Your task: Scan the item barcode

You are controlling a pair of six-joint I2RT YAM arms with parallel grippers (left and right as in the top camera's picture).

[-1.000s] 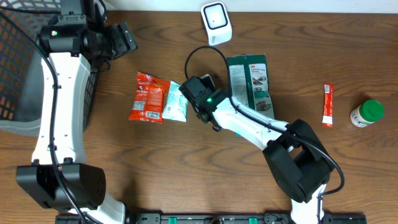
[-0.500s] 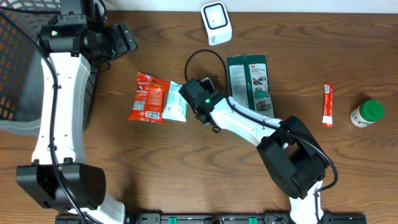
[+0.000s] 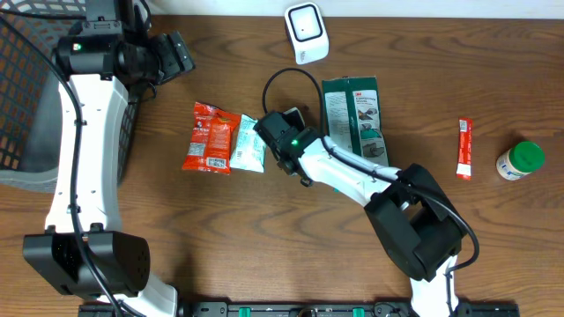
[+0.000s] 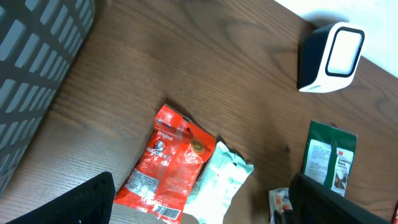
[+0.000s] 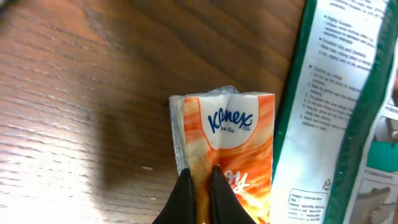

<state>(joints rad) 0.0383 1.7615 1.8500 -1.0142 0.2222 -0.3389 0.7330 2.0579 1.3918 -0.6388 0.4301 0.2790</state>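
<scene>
Right wrist view shows us the right gripper (image 5: 199, 186) with its jaws pressed together, pinching the wrapper of the orange tissue pack (image 5: 227, 134). The pack lies on the table (image 5: 74, 93) just beside the green package (image 5: 348, 81). Overhead, we see the left gripper (image 3: 176, 55) spread wide beside the basket (image 3: 26, 106), well apart from the scanner (image 3: 305, 31).

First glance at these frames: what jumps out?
The right gripper is shut, its tips on an orange Kleenex pack mid-table beside the green 3M package. The white scanner stands at the far edge; the left gripper hangs open near the mesh basket.
</scene>
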